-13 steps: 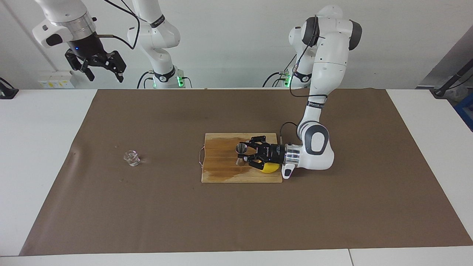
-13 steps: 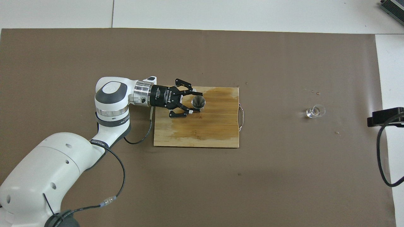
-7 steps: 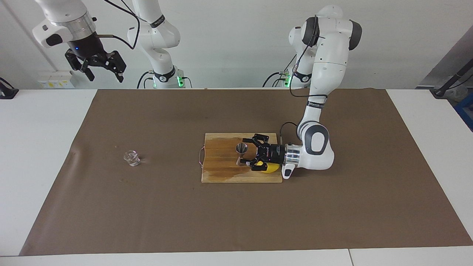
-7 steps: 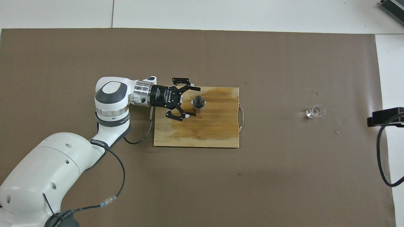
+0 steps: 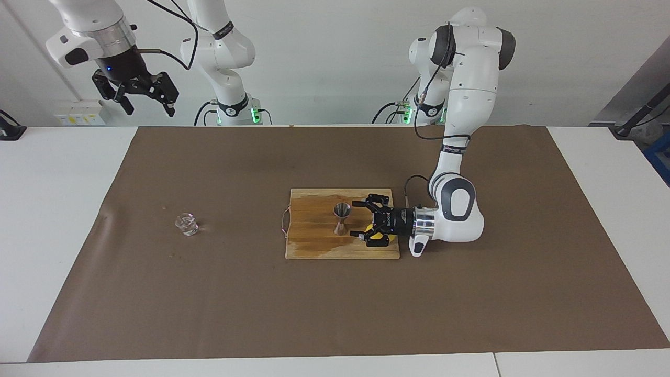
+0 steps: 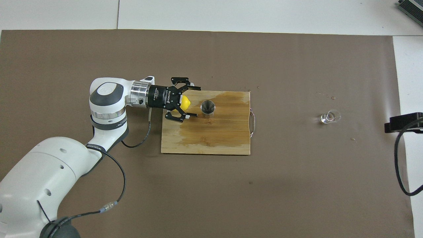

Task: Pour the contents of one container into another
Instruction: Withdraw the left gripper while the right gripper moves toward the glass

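Small silvery metal jigger (image 5: 342, 218), hourglass-shaped, upright on rectangular wooden cutting board (image 5: 314, 242) near middle of brown table mat (image 5: 209, 293); seen from above as round open mouth (image 6: 208, 107) on board's part farther from robots, midway along board's length.

Left gripper (image 5: 357, 218) low over board's edge at left arm's end, lying level, fingers spread wide and pointing at jigger, grasping nothing. Jigger just ahead of fingertips (image 5: 355, 203), apart from them, a narrow strip of bare board between; not between the fingers, not touched. From overhead, same gripper (image 6: 193, 101) with one fingertip past board's edge farther from robots, the other over board just beside jigger's mouth.

Yellow lemon (image 6: 185, 102) on board under gripper's palm, between the spread fingers and close to their roots, mostly covered; only a yellow patch (image 5: 384, 240) peeping out below gripper in facing view. Contact between lemon and gripper: cannot tell.

Small squat clear glass cup (image 5: 187, 224) with knobbly facets upright on mat, well apart from board, toward right arm's end; from overhead (image 6: 329, 117) roughly level with jigger in distance from robots. No gripper near it.

Right gripper (image 5: 148, 101) raised high near right arm's end of table, waiting, fingers apart, holding nothing. Thin wire handle (image 6: 252, 123) on board's end facing cup.
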You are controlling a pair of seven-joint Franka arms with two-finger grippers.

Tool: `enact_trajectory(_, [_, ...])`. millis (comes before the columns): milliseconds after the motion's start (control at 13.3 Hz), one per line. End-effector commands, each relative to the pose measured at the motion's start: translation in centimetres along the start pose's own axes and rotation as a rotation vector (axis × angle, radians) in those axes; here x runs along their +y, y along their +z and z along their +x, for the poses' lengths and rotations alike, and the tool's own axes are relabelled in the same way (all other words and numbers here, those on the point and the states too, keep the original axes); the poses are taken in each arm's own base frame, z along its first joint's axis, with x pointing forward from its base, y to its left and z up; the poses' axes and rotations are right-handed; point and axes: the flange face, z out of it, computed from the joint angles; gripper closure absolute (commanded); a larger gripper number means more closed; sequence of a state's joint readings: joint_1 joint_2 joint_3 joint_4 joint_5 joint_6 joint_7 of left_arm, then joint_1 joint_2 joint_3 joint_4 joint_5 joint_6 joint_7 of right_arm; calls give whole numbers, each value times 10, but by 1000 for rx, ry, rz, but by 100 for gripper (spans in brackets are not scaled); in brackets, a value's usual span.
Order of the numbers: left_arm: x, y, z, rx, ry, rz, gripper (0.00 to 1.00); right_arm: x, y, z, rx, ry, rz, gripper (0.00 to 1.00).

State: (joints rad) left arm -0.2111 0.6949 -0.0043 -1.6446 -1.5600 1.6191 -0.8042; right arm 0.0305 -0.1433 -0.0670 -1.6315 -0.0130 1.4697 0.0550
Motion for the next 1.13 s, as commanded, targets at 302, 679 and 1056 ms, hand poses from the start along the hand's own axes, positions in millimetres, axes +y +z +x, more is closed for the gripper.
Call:
enact_trajectory(302, [32, -133, -61, 136, 101, 24, 0, 0, 1, -3, -19, 18, 19, 0])
enact_trajectory(679, [26, -203, -139, 393, 267, 165, 0, -9, 0, -2, -9, -29, 19, 0])
enact_trajectory(1056, [-9, -233, -226, 761, 683, 489, 0, 53, 44, 14, 118, -414, 116, 0])
